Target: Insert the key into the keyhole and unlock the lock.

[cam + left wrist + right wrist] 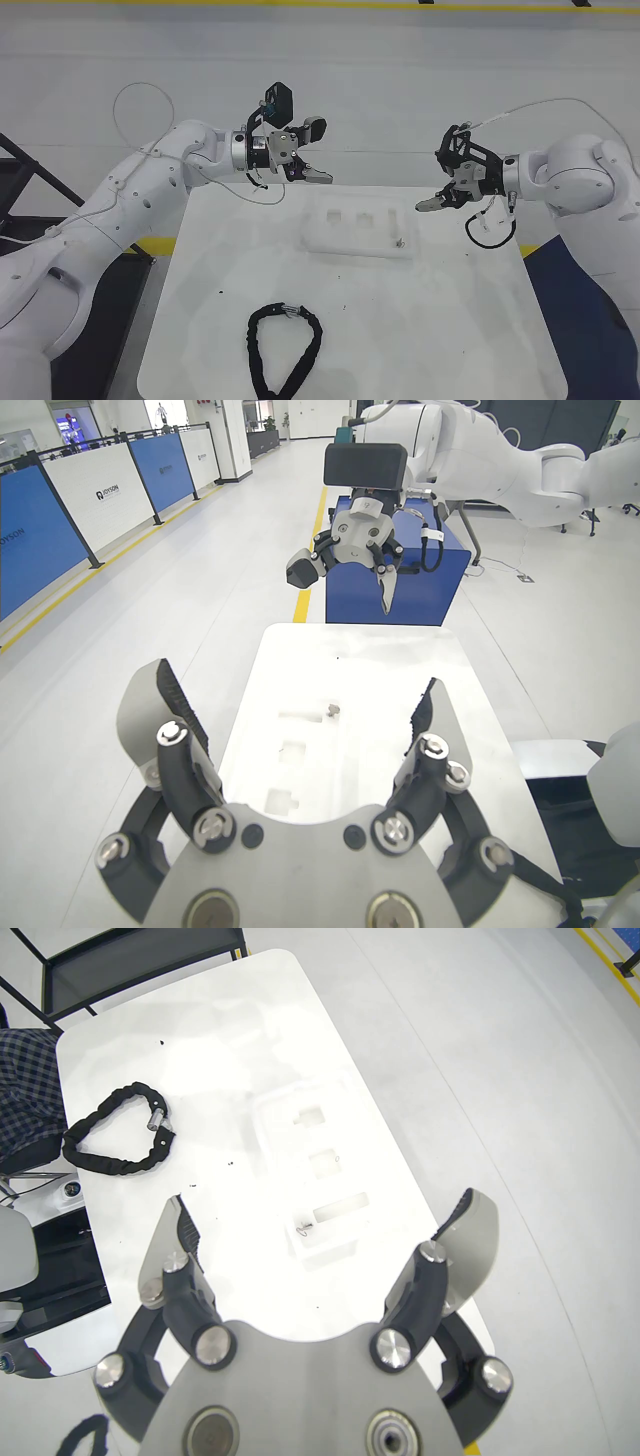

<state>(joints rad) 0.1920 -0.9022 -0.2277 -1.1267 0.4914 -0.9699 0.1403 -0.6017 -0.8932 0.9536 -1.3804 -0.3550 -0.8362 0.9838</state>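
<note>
**Both grippers open over the table's far end, key lying untouched in its tray**

My left gripper [298, 672] hung over the far left corner of the table [450, 330], its fingers spread wide with nothing between them. My right gripper [320, 1198] hung opposite, over the far right edge, its fingers likewise spread and empty. The two faced each other across the far end of the table, well apart.

Between them, and a little nearer to me, lay a white tray [320, 238] with three recesses [362, 215] cut in a row along it. The key [400, 241], a small metal piece, lay at the tray's right end, just beside the longest of those recesses. That put it near my right gripper, lower than the fingertips and slightly inward from them, with a clear gap between. From my left gripper it lay at the opposite end of the tray.

The lock [287, 311] was a black sleeved chain closed in a loop, with its metal cylinder at the end of the loop nearest the tray. It lay near the table's front edge, left of centre, well apart from the key and from both grippers. I could not make out the keyhole.
</note>
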